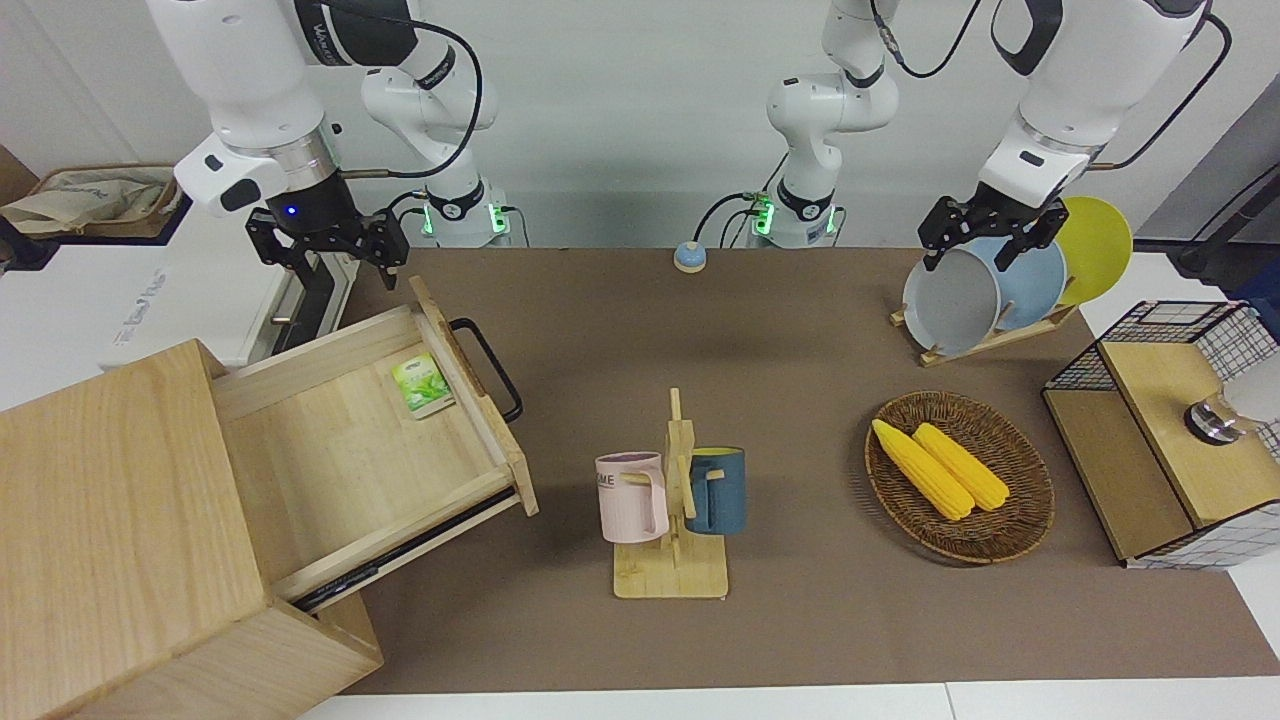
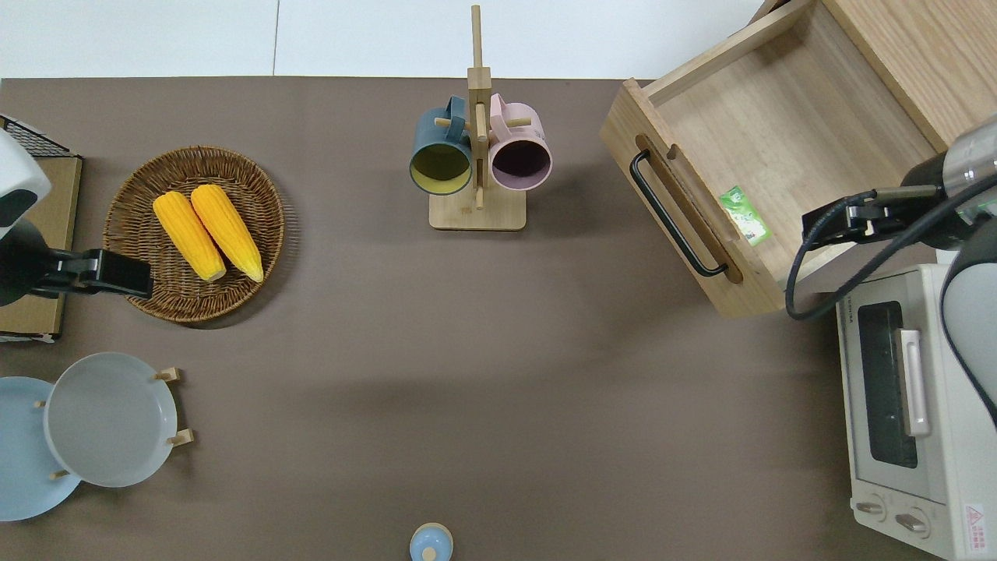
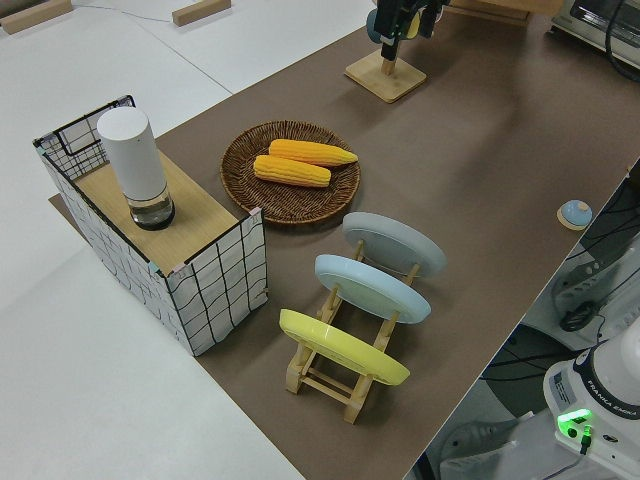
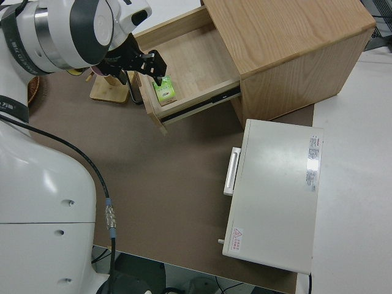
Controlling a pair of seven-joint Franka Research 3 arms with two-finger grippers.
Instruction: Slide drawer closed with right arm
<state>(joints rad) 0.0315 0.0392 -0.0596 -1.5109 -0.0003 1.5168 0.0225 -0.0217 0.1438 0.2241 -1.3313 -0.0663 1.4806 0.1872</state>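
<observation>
The wide shallow light-wood drawer (image 1: pixel 380 430) with the black bar handle (image 1: pixel 489 368) is sitting pulled far out of the big pale wooden box cabinet (image 1: pixel 120 540), lower left of the front view, upper right of the overhead. A small green packet (image 1: pixel 422 385) is lying inside it, close against the drawer's front panel. The right arm's black two-finger gripper (image 1: pixel 326 243) is hanging in the upper left of the front view with its fingers spread wide and gripping nothing; in the right side view it is showing over the packet end of the drawer. The white toaster oven with the silver handle (image 2: pixel 907 405) is standing beside the cabinet, nearer to the robots. The brown mat in front of the drawer is bare up to the wooden mug stand (image 1: pixel 672 520) carrying a pink mug (image 1: pixel 632 497) and a dark blue mug (image 1: pixel 716 490), mid-frame. The overhead view is showing the right gripper's fingers; the front view is showing them too. The left gripper (image 1: pixel 990 228) is parked, fingers apart.
</observation>
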